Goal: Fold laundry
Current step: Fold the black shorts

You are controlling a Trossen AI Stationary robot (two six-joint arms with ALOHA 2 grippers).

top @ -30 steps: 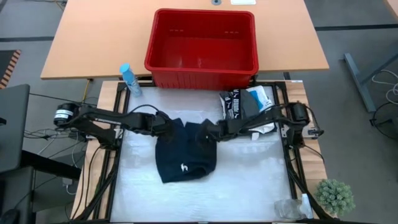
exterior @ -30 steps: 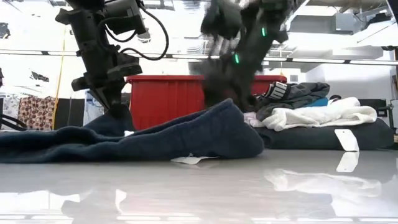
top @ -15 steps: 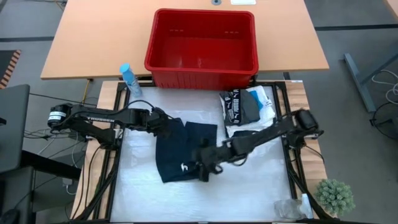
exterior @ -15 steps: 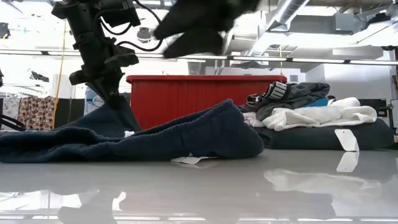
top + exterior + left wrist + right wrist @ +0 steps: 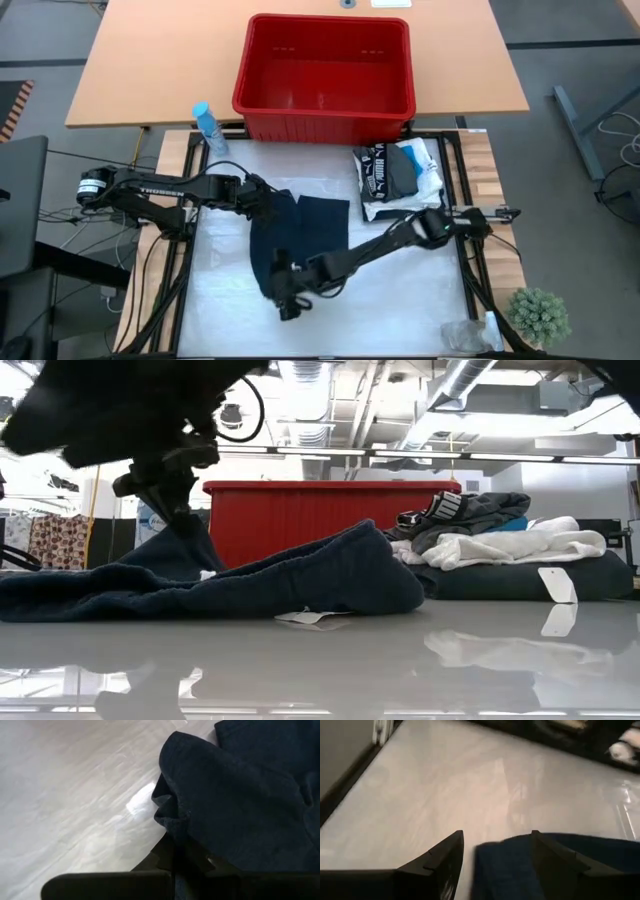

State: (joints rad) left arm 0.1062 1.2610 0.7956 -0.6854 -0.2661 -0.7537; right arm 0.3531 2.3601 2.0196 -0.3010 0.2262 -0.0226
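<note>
Right gripper [image 5: 285, 300] hangs low over the desk's [image 5: 400, 300] front-left area, fingers spread wide, nothing between them. In the right wrist view the two fingers [image 5: 445, 857] frame the near hem of the dark garment [image 5: 295, 245], which lies directly ahead of and just under the gripper; bare desk beyond it. The hem looks not yet gripped.

Left gripper [image 5: 268, 200] is at the same garment's far-left corner, closed tight on a pinch of the cloth; the left wrist view shows fabric bunched right at the fingertips [image 5: 172, 862].

The garment lies near the desk's middle, a bit left of centre, long axis running front to back, from the left gripper's pinch at the far end to the front edge under the right gripper. So each arm has one end: left arm nearer the far end, right arm nearer the front end. Judgement: the coming move turns on the right gripper closing on the front hem just below it, then carrying it back toward the left gripper's end, along that axis.

Other laundry: a small stack [image 5: 400, 175] of folded pieces, white, grey and black, sits at the desk's far-right corner, well apart from both grippers. A red basket [image 5: 325, 110] stands beyond the desk's far edge. A blue bottle [image 5: 208, 128] is by the far-left corner.
</note>
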